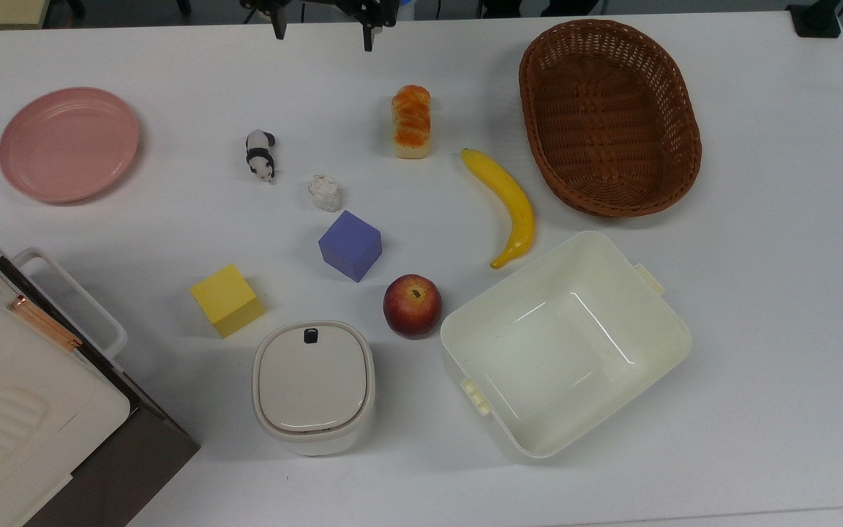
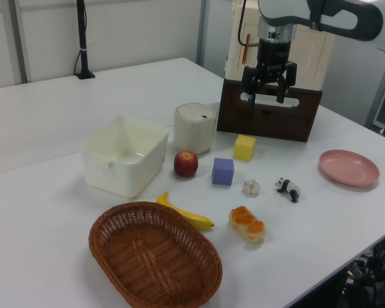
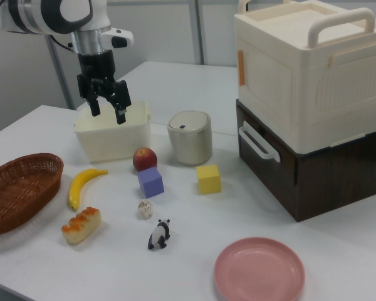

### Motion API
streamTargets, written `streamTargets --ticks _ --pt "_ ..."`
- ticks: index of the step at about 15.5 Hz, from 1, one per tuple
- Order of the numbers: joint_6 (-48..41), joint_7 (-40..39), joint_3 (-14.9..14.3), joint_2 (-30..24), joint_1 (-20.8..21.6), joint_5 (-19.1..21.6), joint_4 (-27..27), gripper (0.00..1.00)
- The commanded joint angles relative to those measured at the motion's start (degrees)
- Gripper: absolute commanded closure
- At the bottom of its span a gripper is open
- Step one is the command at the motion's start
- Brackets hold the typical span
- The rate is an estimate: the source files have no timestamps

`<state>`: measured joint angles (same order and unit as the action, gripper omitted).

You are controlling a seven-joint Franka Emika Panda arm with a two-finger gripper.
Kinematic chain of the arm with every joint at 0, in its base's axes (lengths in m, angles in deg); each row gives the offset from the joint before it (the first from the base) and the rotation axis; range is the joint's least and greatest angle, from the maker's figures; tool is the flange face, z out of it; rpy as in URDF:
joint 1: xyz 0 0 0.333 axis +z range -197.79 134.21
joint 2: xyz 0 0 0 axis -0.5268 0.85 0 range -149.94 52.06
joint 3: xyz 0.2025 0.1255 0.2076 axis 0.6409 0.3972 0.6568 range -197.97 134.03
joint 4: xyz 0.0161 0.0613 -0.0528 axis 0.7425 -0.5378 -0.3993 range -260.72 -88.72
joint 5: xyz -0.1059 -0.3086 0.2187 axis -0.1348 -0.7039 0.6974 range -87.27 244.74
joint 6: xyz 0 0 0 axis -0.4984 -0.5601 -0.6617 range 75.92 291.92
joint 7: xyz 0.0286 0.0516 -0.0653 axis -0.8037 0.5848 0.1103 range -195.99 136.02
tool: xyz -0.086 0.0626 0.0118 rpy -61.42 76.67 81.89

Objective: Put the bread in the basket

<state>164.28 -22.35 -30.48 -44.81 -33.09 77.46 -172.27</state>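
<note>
Bread (image 1: 412,121): lay on the table beside the banana (image 1: 507,205), near the basket (image 1: 609,116).
Gripper (image 3: 107,108): hung open and empty, high above the bread.

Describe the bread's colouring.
The bread has a glossy orange-brown top and pale cream sides, clearest in the top view.

**What the cameras could not fully show**

In the top view the tool (image 1: 323,33) was cut by the upper edge, only two dark finger tips reaching into frame. The stacked cream and brown boxes (image 1: 19,410) ran off the top view's left and bottom edges. In the right view the basket (image 3: 19,188) was cropped at the right view's left edge. The small white lump (image 1: 325,192) beside the purple cube (image 1: 350,245) was too small to identify. The arm (image 2: 333,16) was cut off at the left view's top edge.
</note>
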Motion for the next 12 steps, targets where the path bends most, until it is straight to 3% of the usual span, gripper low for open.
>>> streamTargets --ticks 1,12 --pt "1.3 -0.2 1.7 -1.5 -1.1 1.1 -3.0 0.0" --pt "-0.1 -0.2 1.5 -0.8 -1.3 2.0 -2.8 0.0"
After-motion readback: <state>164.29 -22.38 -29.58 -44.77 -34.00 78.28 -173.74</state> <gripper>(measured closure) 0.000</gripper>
